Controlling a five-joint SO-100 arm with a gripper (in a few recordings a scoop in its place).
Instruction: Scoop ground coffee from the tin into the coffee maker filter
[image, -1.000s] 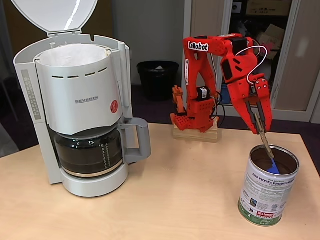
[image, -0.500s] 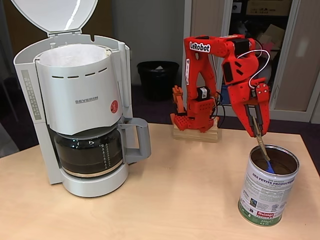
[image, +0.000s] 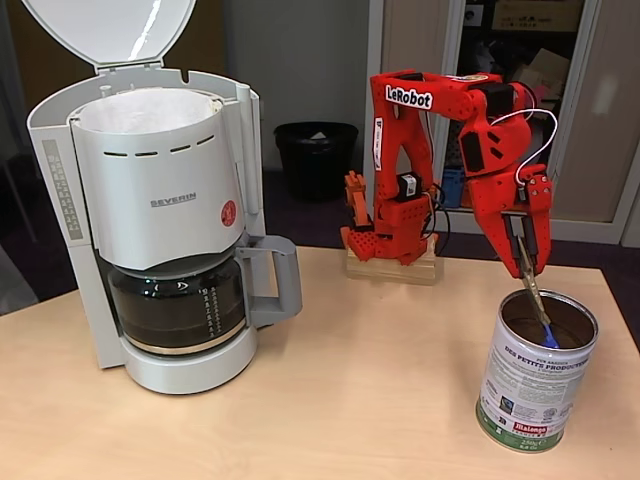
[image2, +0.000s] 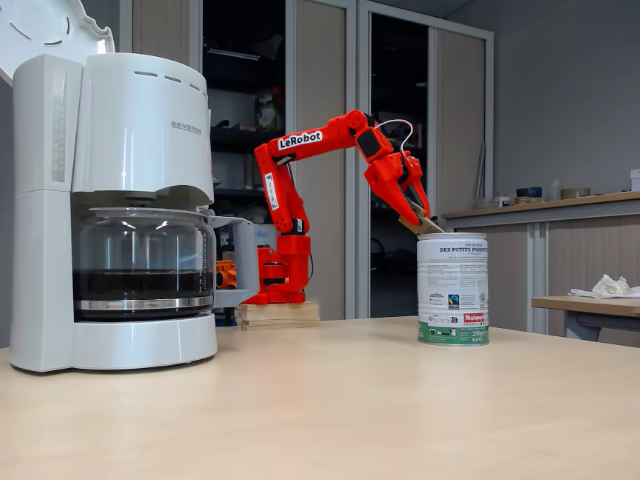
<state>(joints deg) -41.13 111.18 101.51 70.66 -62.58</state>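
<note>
The tin (image: 538, 380) stands upright and open on the table (image: 350, 400), at the right in both fixed views, well apart from the coffee maker (image: 165, 225) at the left. Inside its mouth sits the blue end of a scoop (image: 549, 340), low against the inner wall; whether it carries ground coffee cannot be told. The scoop's handle rises at a slant into the red claw (image: 524, 252), which is closed on it just above the tin's rim. The coffee maker's lid (image: 110, 30) stands raised, and the white filter (image: 145, 108) lines the basket. The glass carafe (image: 180, 300) sits beneath.
</note>
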